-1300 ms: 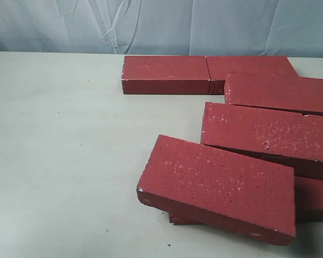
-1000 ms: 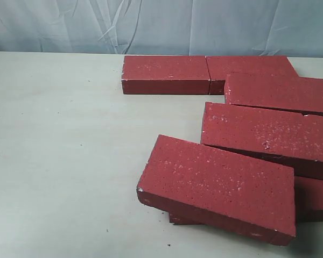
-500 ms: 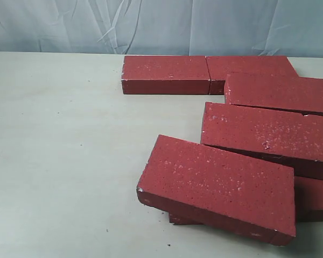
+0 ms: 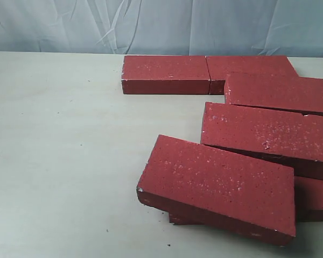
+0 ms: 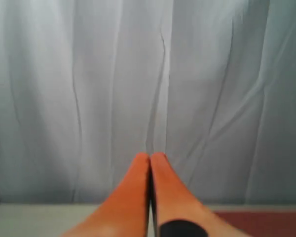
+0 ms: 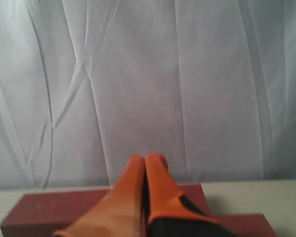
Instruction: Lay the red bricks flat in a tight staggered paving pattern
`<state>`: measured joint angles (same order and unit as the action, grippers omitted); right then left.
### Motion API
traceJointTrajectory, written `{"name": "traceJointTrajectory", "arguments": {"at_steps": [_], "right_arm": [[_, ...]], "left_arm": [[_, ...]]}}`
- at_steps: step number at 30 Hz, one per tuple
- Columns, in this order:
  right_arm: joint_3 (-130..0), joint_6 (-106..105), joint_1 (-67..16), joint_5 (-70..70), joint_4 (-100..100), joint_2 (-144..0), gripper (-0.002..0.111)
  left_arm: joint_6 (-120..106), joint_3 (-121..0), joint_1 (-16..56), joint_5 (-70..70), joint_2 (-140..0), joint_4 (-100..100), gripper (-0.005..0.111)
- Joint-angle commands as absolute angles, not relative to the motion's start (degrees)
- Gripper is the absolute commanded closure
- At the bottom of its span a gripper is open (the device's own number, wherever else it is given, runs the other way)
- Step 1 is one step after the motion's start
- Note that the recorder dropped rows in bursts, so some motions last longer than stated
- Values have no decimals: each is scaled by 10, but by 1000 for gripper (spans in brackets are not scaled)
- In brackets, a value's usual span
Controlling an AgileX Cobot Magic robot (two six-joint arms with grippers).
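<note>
Several red bricks lie on the right half of the table in the exterior view. Two lie flat end to end at the back (image 4: 166, 73) (image 4: 251, 66). A third (image 4: 280, 92) overlaps them, a fourth (image 4: 266, 134) sits askew in front. The nearest brick (image 4: 218, 185) rests tilted on another (image 4: 312, 198). Neither gripper shows in the exterior view. My left gripper (image 5: 150, 157) is shut and empty, pointing at the curtain, a brick corner (image 5: 266, 223) to one side. My right gripper (image 6: 146, 159) is shut and empty above a brick (image 6: 44, 210).
A pale table (image 4: 64, 150) stretches to the left of the bricks. A wrinkled blue-grey curtain (image 4: 151, 27) closes off the back edge. The brick pile runs off the exterior view's right edge.
</note>
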<state>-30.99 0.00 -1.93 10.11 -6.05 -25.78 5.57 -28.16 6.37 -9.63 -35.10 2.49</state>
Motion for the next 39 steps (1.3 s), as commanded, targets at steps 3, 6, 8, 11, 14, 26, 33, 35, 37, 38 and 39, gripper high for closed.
{"name": "traceJointTrajectory", "arguments": {"at_steps": [3,6,8,11,14,26,33,35,37,38,39], "right_arm": [[-368,-35,-21,286,0,-346,109],[-430,-67,-55,446,5,-423,109],[-454,-68,-83,518,29,-466,109],[-456,-64,-112,582,49,-524,109],[-456,-64,-127,626,47,-582,109],[-454,-66,-127,649,0,-690,109],[-433,-68,-127,634,-9,-724,109],[-424,-68,-127,624,-17,-731,109],[-412,-68,-127,622,-24,-739,109],[-404,-72,-127,620,-33,-744,109],[-397,-78,-127,613,-42,-747,109]], "left_arm": [[35,-372,171,173,-457,-101,107],[31,-423,233,307,-521,-136,107],[25,-431,262,339,-563,-135,107],[-10,-447,282,379,-641,-84,107],[-111,-474,292,405,-713,34,107],[-331,-492,292,389,-863,292,107],[-336,-505,292,374,-919,300,107],[-343,-510,292,364,-932,305,107],[-350,-516,292,357,-946,313,107],[-350,-519,292,358,-952,315,107],[-350,-524,292,361,-960,318,107]]}}
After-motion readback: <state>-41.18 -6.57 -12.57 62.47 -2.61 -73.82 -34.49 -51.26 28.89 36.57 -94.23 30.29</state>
